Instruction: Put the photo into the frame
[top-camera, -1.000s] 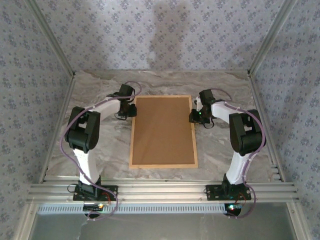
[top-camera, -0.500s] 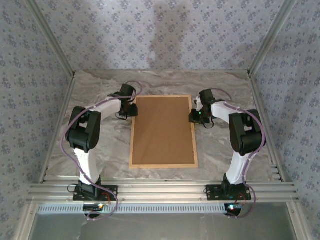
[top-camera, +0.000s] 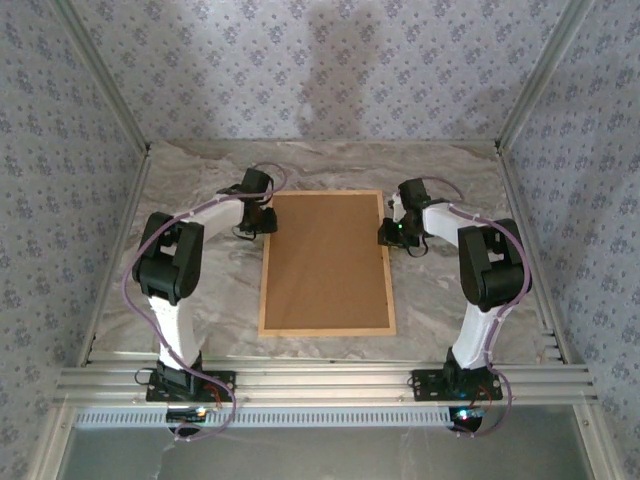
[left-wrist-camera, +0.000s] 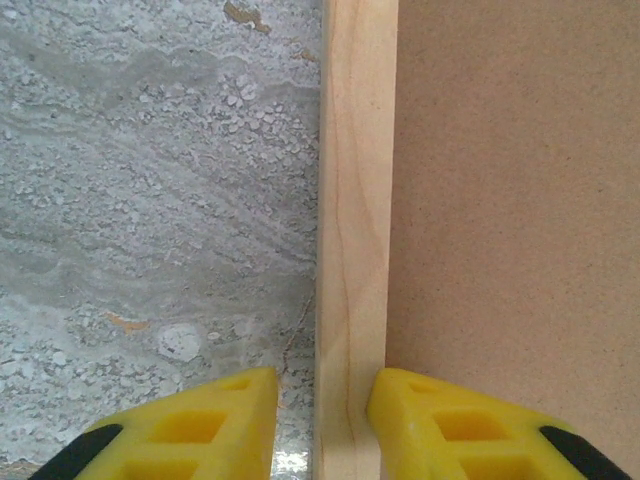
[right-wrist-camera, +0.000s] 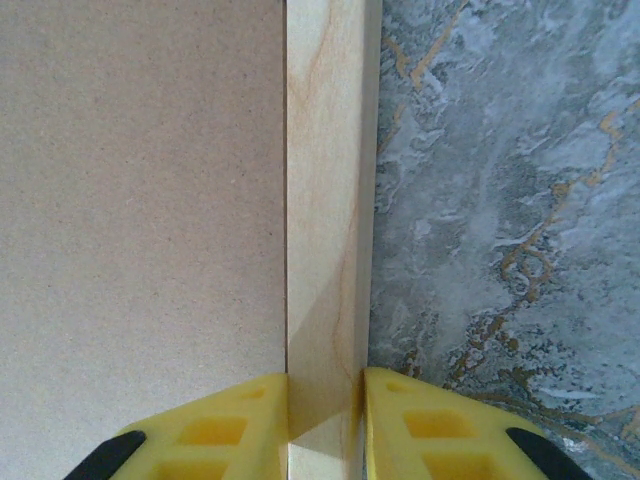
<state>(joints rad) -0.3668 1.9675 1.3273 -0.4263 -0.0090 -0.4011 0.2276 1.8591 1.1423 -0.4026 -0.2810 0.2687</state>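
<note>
The frame (top-camera: 325, 329) lies flat in the middle of the table with its plain brown backing board (top-camera: 325, 260) facing up. The photo is hidden. My left gripper (top-camera: 266, 222) straddles the left wooden rail (left-wrist-camera: 355, 200) near its far end. In the left wrist view this gripper (left-wrist-camera: 322, 400) is open, with a gap of table between its left finger (left-wrist-camera: 215, 420) and the rail. My right gripper (top-camera: 386, 232) is at the right rail (right-wrist-camera: 330, 200). In the right wrist view it (right-wrist-camera: 325, 400) is shut on that rail, both yellow fingers against the wood.
The marble-patterned table (top-camera: 200, 290) has bare room on both sides of the frame and behind it. Patterned walls and aluminium posts (top-camera: 520, 110) enclose the table, and a metal rail (top-camera: 320, 385) runs along its near edge.
The left wrist has shifted very slightly at the frame's left rail. The frame and the right arm have stayed where they were.
</note>
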